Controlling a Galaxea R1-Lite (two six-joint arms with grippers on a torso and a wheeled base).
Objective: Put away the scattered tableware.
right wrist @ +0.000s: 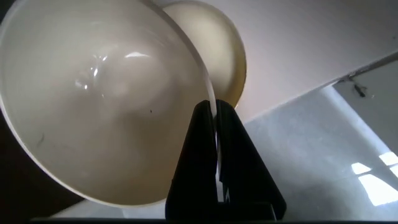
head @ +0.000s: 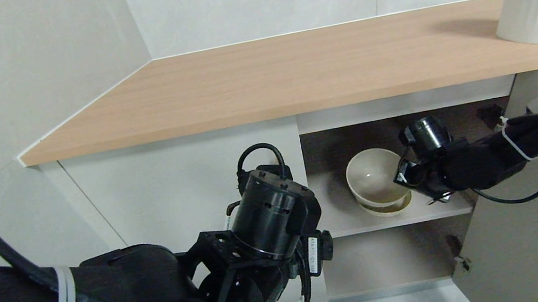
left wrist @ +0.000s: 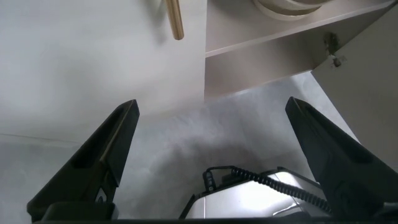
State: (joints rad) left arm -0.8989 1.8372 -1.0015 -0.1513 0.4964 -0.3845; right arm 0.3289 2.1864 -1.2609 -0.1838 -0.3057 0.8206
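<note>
Bowl (head: 374,177): tilted, held above shelf (head: 338,218) (another dish (head: 389,209) beneath)
Right gripper (right wrist: 216,109): clamped on bowl rim, 3 o'clock
Left gripper (left wrist: 211,104): wide, empty

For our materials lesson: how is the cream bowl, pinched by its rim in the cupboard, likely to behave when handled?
The bowl looks glossy, so it may slip in the right pincer, which grips only its thin rim. It looks rigid and probably ceramic, so likely chips if knocked against the dish close by.
</note>
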